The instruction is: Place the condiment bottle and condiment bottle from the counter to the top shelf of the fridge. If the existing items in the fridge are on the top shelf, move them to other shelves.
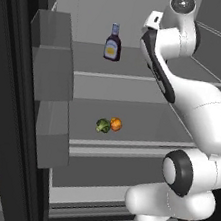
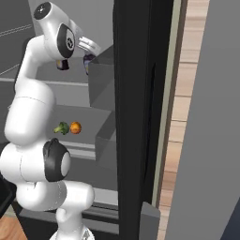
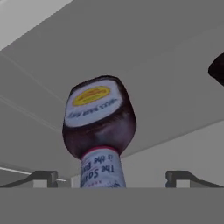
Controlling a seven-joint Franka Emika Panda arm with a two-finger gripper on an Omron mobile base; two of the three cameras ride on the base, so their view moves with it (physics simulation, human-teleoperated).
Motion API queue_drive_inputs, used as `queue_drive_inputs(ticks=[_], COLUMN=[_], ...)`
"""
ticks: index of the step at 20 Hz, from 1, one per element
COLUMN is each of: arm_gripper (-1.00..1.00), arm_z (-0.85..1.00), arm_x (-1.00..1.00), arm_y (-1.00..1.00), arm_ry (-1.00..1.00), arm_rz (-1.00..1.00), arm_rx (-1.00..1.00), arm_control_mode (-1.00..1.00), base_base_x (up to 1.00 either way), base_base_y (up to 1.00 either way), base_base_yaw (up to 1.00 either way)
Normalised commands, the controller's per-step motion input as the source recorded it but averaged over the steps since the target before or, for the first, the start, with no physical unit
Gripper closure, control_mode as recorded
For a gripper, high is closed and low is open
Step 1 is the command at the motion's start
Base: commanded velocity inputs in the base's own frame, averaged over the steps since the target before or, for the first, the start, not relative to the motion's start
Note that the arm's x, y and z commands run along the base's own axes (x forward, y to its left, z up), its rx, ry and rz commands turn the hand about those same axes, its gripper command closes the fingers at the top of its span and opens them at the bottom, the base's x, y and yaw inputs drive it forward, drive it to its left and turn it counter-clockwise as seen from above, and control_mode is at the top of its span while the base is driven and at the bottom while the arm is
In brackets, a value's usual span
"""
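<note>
One condiment bottle (image 1: 113,42), dark with a yellow label and a blue cap, stands upright on the upper fridge shelf (image 1: 90,58); its label peeks out below my arm (image 2: 61,64). A second, dark reddish condiment bottle (image 3: 99,122) stands on the same shelf further right (image 2: 87,62), partly hidden by the door bin. My gripper (image 3: 111,177) hovers at this bottle's white-labelled neck. It is open, with both fingertips (image 3: 41,177) well clear of the neck on either side. From the right base camera the hand (image 2: 90,47) shows just above the bottle.
A broccoli (image 1: 102,125) and an orange fruit (image 1: 116,124) lie together on the shelf below. Grey door bins (image 1: 51,63) jut out at the fridge's left. The black door edge (image 2: 136,117) stands close to my arm. A dark shape (image 3: 217,70) sits at the hand view's right edge.
</note>
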Motion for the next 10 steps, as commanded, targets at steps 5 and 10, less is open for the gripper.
queue_drive_inputs(ticks=[5, 10], arm_gripper=[-1.00, -1.00], arm_z=[0.00, 0.00], arm_x=[0.13, 0.12], arm_y=[0.00, 0.00], arm_ry=[-0.02, -0.02], arm_rz=[0.02, 0.02], arm_rx=[0.00, 0.00], arm_control_mode=[-1.00, -1.00], base_base_x=[0.00, 0.00], base_base_y=[0.00, 0.00], base_base_yaw=[0.00, 0.00])
